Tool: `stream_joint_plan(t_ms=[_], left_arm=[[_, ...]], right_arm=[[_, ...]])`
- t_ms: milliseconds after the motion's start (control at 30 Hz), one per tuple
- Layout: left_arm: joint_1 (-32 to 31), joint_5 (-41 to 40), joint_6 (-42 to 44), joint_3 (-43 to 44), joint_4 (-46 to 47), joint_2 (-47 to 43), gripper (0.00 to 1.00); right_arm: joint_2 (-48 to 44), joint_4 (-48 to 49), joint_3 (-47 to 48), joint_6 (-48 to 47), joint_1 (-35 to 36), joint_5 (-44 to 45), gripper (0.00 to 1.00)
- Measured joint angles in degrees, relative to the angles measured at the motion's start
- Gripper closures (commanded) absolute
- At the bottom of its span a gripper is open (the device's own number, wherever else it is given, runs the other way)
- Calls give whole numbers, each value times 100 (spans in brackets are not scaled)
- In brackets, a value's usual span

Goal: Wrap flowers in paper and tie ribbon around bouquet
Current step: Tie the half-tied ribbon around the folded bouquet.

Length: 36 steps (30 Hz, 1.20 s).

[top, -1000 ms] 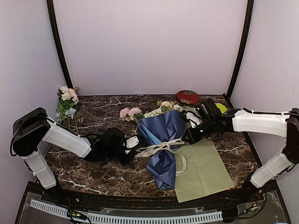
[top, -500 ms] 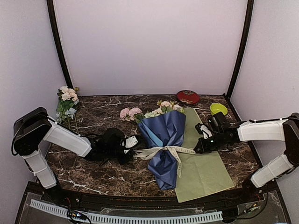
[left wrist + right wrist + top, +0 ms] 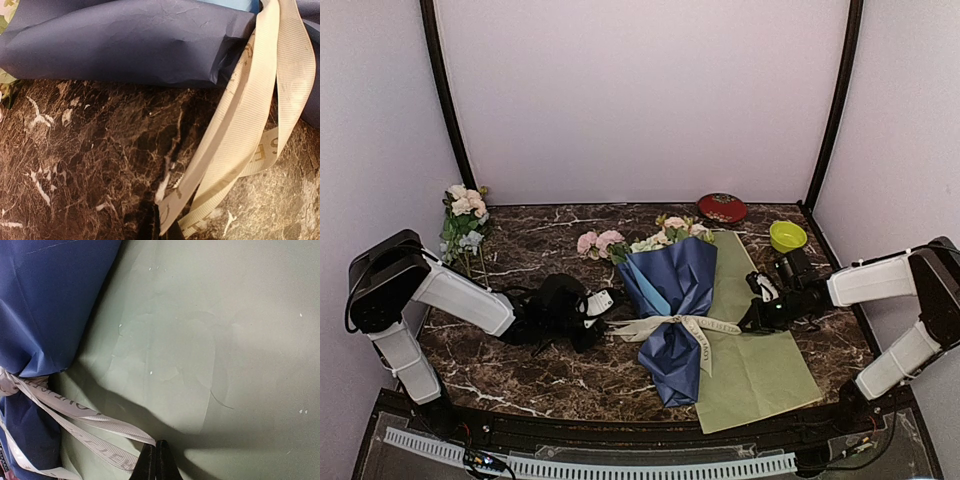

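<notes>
the bouquet (image 3: 672, 300) lies mid-counter (image 3: 520, 365), its flowers (image 3: 665, 235) at the far end and its dark blue paper (image 3: 670, 275) cinched at the waist by the cream ribbon (image 3: 670, 322). the left pincer (image 3: 162, 231) is closed tight, pinching the ribbon's left strands just beside the paper. the right pincer (image 3: 154, 460) is closed too, nipping the ribbon's right tail over the yellow-green sheet (image 3: 760, 365).

The only lettering is on the ribbon (image 3: 100, 420), where small dark capitals run along the cream band. In the right wrist view they are too slanted and blurred to make out as words. In the left wrist view one letter may be an E.
</notes>
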Motion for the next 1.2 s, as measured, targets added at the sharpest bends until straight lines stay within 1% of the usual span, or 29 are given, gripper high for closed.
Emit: stream_joint_plan(t_ms=[467,800,1033,1200], left_arm=[[87,103,-157,-127,111,-160,100],[170,372,-299,-166,42,-691,100],[190,249,-564,-31,-393,-726,100],[190,225,-861,-7,-560,-719,100]], right_arm=[[109,337,-125,136,-140,-219,100],[-278,-149,232,42,-57,4,100],[-297,-186,216,24,-4,-28,100],[-302,-72,26,46,-24,20,100]])
